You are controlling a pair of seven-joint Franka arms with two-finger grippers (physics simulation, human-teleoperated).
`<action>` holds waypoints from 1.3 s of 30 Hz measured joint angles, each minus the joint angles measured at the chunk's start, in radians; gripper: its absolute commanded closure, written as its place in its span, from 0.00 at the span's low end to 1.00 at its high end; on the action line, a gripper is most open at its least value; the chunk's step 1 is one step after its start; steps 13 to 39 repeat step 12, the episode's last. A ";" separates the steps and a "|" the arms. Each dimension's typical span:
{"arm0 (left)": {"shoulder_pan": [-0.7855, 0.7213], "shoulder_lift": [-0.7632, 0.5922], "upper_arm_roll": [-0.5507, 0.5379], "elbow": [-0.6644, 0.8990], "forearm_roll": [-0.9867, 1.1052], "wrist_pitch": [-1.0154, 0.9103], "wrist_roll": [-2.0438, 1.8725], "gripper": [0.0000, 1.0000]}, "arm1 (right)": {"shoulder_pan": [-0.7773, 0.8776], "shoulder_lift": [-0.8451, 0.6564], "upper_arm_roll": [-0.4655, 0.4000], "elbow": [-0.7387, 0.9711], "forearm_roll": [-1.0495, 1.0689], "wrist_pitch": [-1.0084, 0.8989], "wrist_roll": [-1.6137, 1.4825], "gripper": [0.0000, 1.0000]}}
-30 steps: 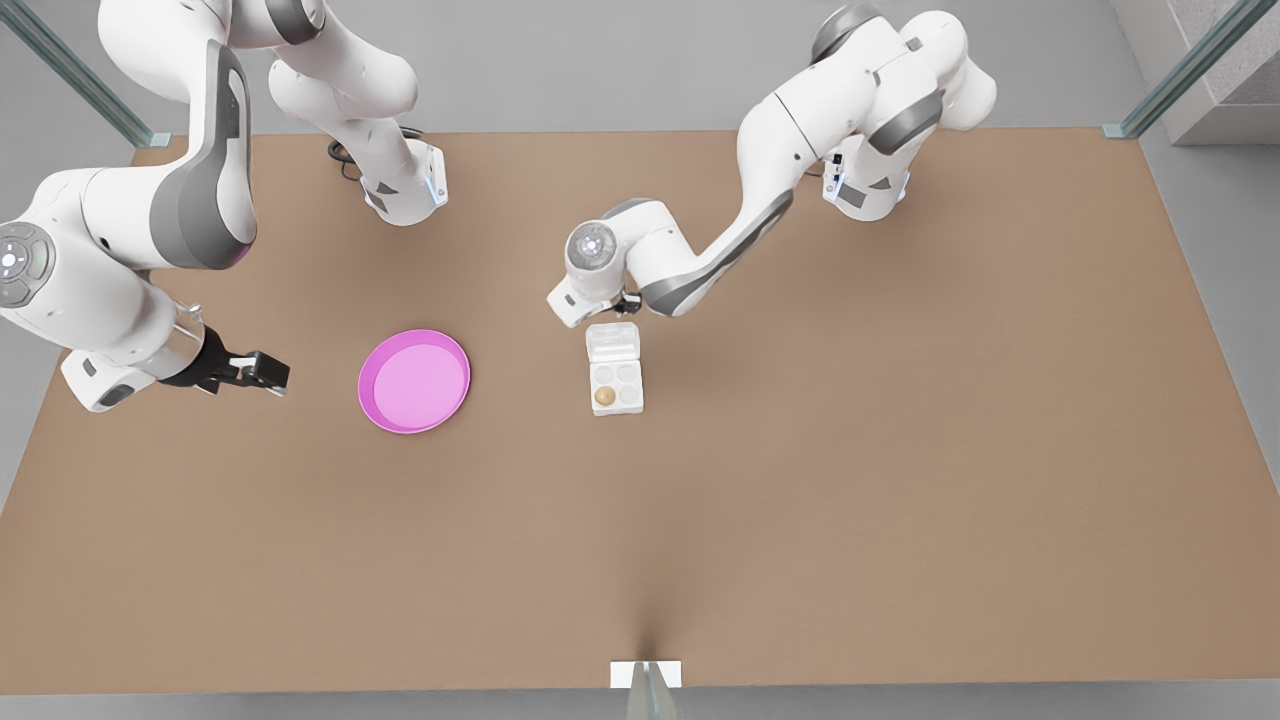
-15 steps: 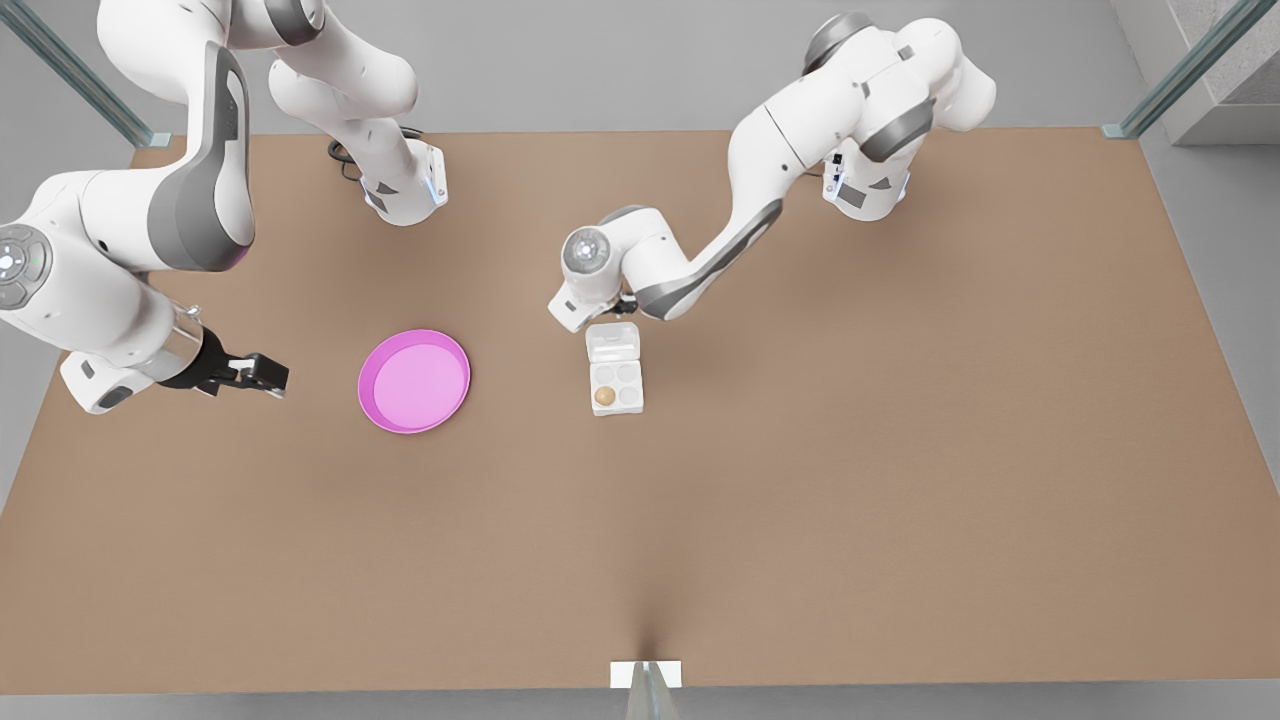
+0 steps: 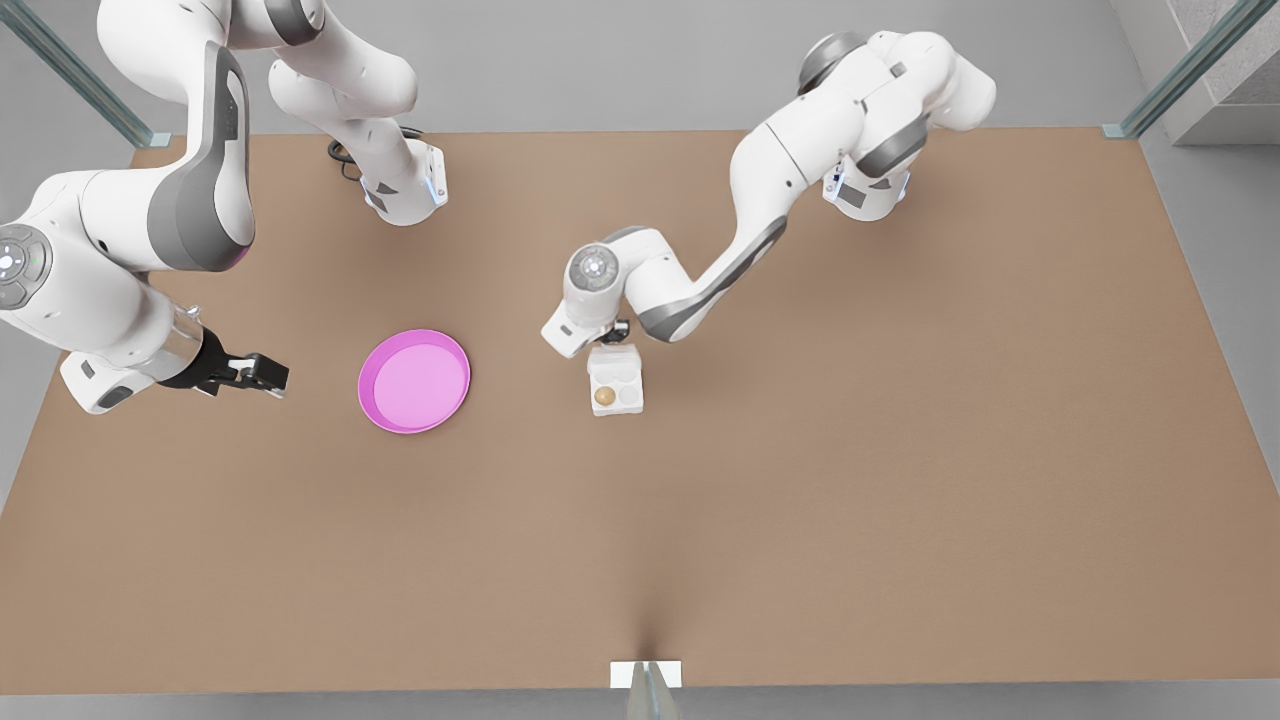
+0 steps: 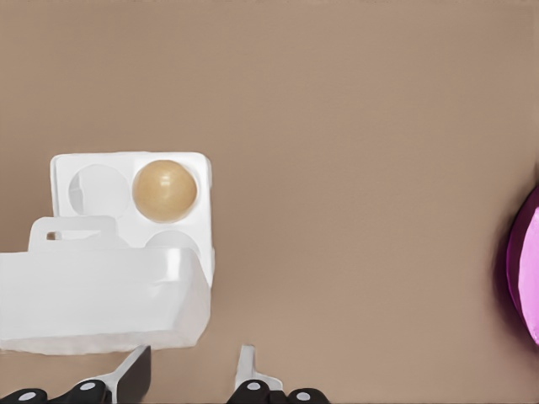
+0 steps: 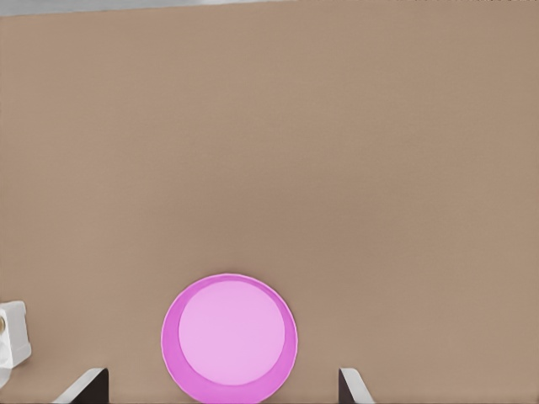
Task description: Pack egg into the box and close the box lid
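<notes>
The white box [image 3: 622, 393] stands mid-table, and the tan egg [image 3: 604, 396] sits in one of its cups nearest the table's front edge. In the left wrist view the egg [image 4: 164, 190] lies in a corner cup of the box [image 4: 202, 168]. The box lid [image 3: 613, 358] is tilted up on its hinge and leans over the rear cups; the left wrist view has the lid [image 4: 97, 295] raised. My left gripper [image 3: 612, 335] is right behind the lid, open, with one finger [image 4: 130, 374] at the lid's edge. My right gripper [image 3: 272, 375] waits open to the front view's left of the plate.
A round pink plate [image 3: 414, 381] lies to the front view's left of the box, and it also appears between my right fingers [image 5: 86, 384] as the plate [image 5: 229, 337]. Bare brown table surrounds both. The arm bases stand at the table's far edge.
The lid lay flat behind the cups a second ago; now it is swung up and partly over them. My left gripper has moved toward the box behind it. The right arm has not moved.
</notes>
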 measured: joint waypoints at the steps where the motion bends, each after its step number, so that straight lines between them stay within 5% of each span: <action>1: -0.001 0.009 0.000 0.011 -0.001 0.000 0.001 0.38 | 0.000 0.000 0.000 0.000 0.000 0.000 0.000 0.00; 3: 0.016 0.002 -0.004 0.023 -0.002 -0.023 0.027 0.38 | 0.000 0.000 0.000 0.000 0.000 0.001 0.000 0.00; 4: 0.155 -0.124 -0.006 0.050 -0.026 -0.399 0.300 0.33 | 0.000 0.000 0.000 0.000 0.000 0.000 0.000 0.00; 5: 0.338 -0.187 -0.001 0.129 -0.053 -0.711 0.597 0.10 | 0.000 0.000 0.000 0.000 0.000 0.001 0.000 0.00; 6: 0.489 -0.239 0.002 0.151 -0.070 -0.811 0.738 0.00 | 0.000 0.000 0.000 0.000 0.000 0.000 0.000 0.00; 9: 0.532 -0.345 0.247 0.151 -0.071 -0.871 1.016 0.00 | -0.002 0.000 0.000 0.000 0.000 0.000 0.000 0.00; 12: 0.530 -0.558 0.304 -0.066 -0.098 -0.671 0.988 0.00 | -0.002 0.000 0.000 0.000 0.000 0.000 0.000 0.00; 39: 0.530 -0.558 0.304 -0.066 -0.098 -0.671 0.988 0.00 | -0.002 0.000 0.000 0.000 0.000 0.000 0.000 0.00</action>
